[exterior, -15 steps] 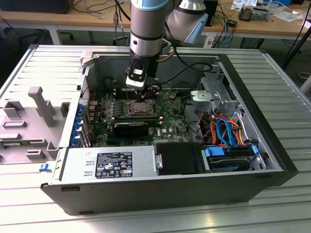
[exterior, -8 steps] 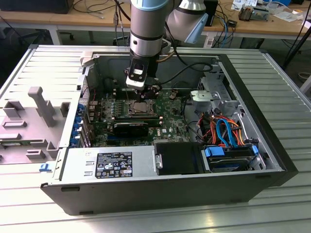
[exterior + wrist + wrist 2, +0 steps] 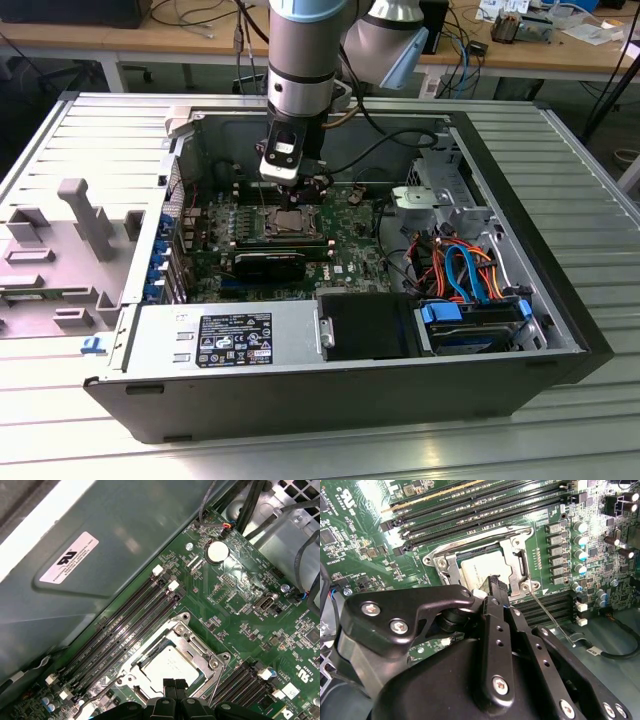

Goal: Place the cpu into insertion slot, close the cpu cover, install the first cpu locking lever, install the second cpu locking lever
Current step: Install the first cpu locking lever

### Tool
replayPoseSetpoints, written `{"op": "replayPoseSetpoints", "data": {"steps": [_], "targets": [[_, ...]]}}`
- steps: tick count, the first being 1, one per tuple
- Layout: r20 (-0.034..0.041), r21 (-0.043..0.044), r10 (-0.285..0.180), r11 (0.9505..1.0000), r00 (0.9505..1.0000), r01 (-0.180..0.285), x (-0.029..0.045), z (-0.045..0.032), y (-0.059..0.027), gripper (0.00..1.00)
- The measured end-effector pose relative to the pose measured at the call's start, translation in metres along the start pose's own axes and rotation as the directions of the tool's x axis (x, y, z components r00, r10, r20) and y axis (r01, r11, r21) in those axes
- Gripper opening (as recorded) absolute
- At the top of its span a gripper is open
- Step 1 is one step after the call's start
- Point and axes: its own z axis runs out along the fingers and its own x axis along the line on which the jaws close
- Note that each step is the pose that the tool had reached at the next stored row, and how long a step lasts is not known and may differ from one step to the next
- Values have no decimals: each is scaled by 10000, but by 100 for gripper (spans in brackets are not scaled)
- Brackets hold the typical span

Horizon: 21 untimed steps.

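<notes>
Already the cpu (image 3: pixel 167 667) is seated in the insertion slot (image 3: pixel 220 660) under the cpu cover (image 3: pixel 196 647); the gripper (image 3: pixel 175 684) is held above, seemingly closed and empty.

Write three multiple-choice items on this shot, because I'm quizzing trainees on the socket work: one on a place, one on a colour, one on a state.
1. Where is the cpu?
A. in the insertion slot
B. held up above the case
C. on top of the power supply

2. What colour is the motherboard?
A. red
B. green
C. blue

3. How does the cpu cover stand?
A. tipped upright on its hinge
B. lying down around the cpu
C. taken off the board

Answers:
1 A: in both wrist views the silver-grey chip sits inside the socket's metal rim.
2 B: the board is green all around the socket.
3 B: the silver frame lies flat with the chip showing through its window, and the gripper is at the chip's edge.
</notes>
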Motion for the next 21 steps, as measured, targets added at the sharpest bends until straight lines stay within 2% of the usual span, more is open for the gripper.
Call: {"op": "replayPoseSetpoints", "data": {"steps": [21], "targets": [[3, 6, -128, 9999, 9999, 128, 0, 0, 0, 11]]}}
